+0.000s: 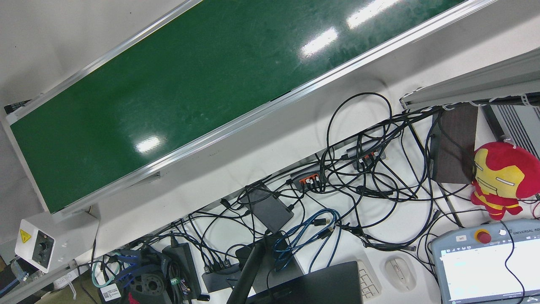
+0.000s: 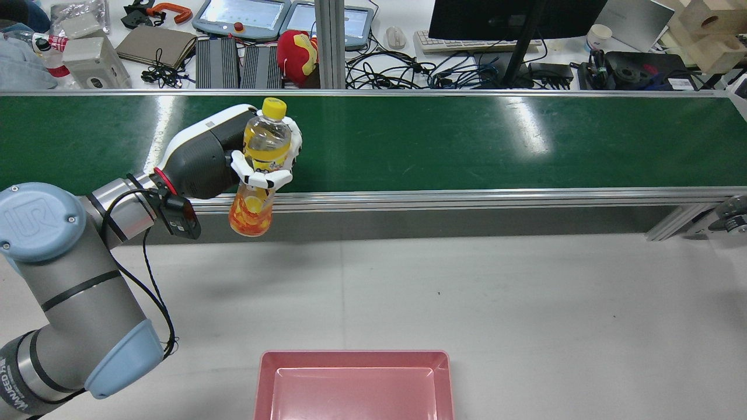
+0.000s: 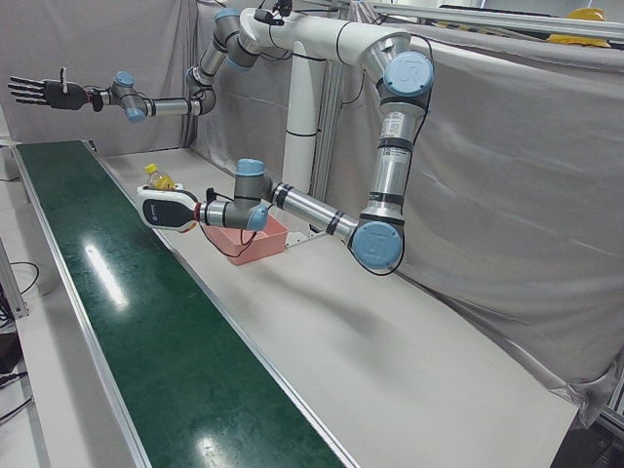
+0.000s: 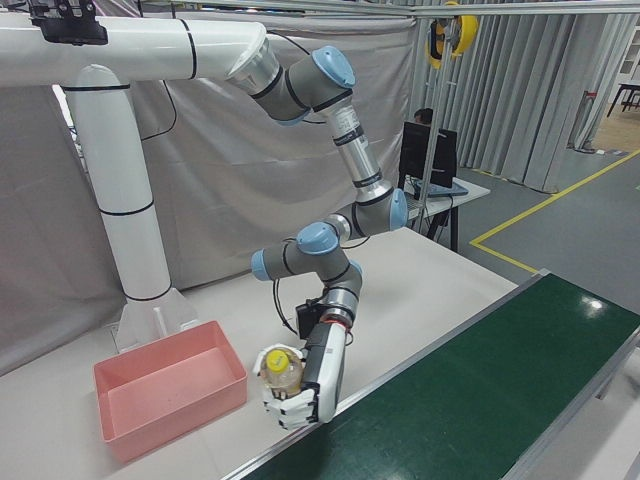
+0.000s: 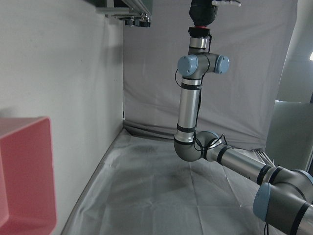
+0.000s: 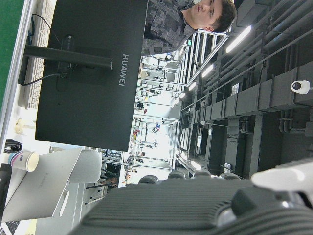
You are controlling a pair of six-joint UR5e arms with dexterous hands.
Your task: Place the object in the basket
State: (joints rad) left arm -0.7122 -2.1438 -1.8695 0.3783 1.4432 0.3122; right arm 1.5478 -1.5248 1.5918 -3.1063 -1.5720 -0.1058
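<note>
My left hand (image 2: pixel 233 157) is shut on a plastic bottle (image 2: pixel 260 175) of orange-yellow drink with a yellow cap. It holds the bottle nearly upright in the air above the near rail of the green conveyor belt (image 2: pixel 467 140). The same hand (image 4: pixel 310 385) and bottle (image 4: pixel 281 368) show in the right-front view, and the hand (image 3: pixel 168 209) also shows in the left-front view. The pink basket (image 2: pixel 353 385) sits empty on the white table at the near edge, to the right of that arm. My right hand (image 3: pixel 39 93) is raised high beyond the belt's far end, with its fingers spread and nothing in it.
The belt (image 3: pixel 127 322) runs the full width of the station with aluminium rails. Behind it a desk carries cables (image 1: pixel 358 169), a teach pendant (image 1: pixel 485 266), a monitor (image 2: pixel 513 17) and a red plush toy (image 1: pixel 502 177). The white tabletop (image 2: pixel 496 291) lies between belt and basket.
</note>
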